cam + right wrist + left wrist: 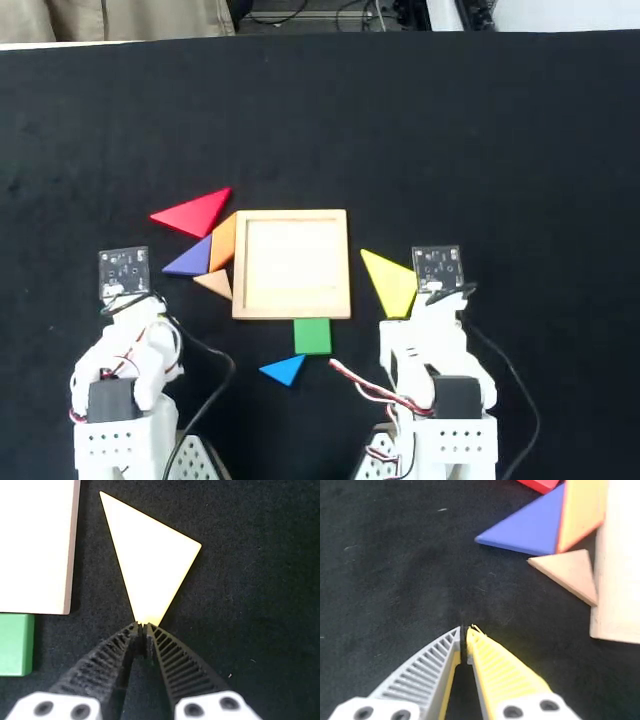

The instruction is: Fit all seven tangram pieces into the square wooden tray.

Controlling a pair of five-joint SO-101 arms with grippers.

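Left gripper [465, 631] clenched, fingertips together, holding nothing, low over the bare black worktop [320, 120]. It is near the purple-blue triangle [530, 527] and the tan triangle [570, 572], apart from both. Right gripper [142, 626] also clenched and empty, tips at the narrow near corner of the yellow triangle [150, 565]; cannot tell if they touch it. Both arms sit at the near edge of the worktop, one on each side of the wooden tray [291, 264].

Tray lies flat mid-worktop. All seven pieces lie outside it on the worktop.

Left of tray:
- red triangle [195, 212] is farthest out, near the tray's far left corner, apart from it
- orange piece [224, 241] is against the tray's left edge
- purple-blue triangle is against the orange piece's outer side
- tan triangle is just beside the tray's left edge, on the arms' side of the orange piece

Right of tray: yellow triangle, near the right edge with a small gap.

Near side: green square [312, 336] right at the tray's near edge. Small blue triangle [284, 370] sits nearer the arms, its tip touching the green square's near edge by the left corner.
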